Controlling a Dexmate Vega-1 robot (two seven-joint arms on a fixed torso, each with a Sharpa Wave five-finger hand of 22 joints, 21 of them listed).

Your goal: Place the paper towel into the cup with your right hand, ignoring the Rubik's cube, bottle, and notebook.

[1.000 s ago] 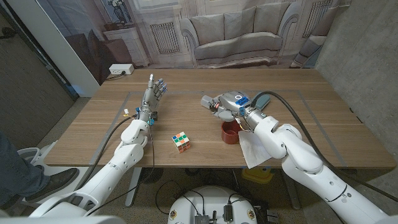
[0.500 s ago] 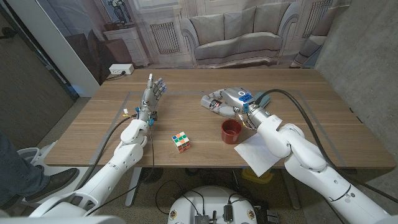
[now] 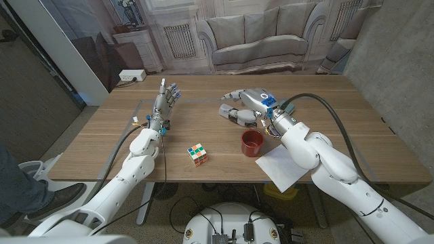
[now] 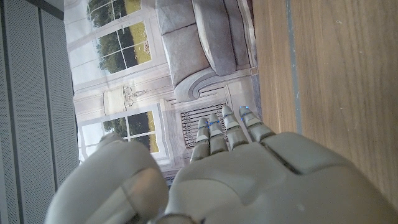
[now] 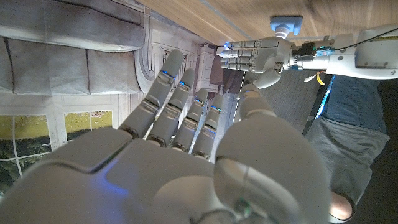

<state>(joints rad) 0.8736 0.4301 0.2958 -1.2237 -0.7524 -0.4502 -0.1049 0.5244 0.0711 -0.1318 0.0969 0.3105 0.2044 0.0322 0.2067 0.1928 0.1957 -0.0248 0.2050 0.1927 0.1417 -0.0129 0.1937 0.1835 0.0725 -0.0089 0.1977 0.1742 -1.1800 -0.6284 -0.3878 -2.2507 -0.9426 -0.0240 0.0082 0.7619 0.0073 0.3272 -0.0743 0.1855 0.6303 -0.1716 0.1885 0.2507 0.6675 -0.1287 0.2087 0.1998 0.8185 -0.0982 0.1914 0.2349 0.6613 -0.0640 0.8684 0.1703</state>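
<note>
On the bench (image 3: 203,125) there was one red cup (image 3: 252,143), one Rubik's cube (image 3: 197,154) at its nine o'clock, and one white paper towel (image 3: 283,167) at its five o'clock. Two robot hands were present.

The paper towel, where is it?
In the head view, the paper towel lies at the table's near edge on the right, beside the red cup.

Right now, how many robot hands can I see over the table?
2. The left hand stands upright, fingers apart, over the table's left part. The right hand, open and holding nothing, hovers just beyond the red cup.
</note>
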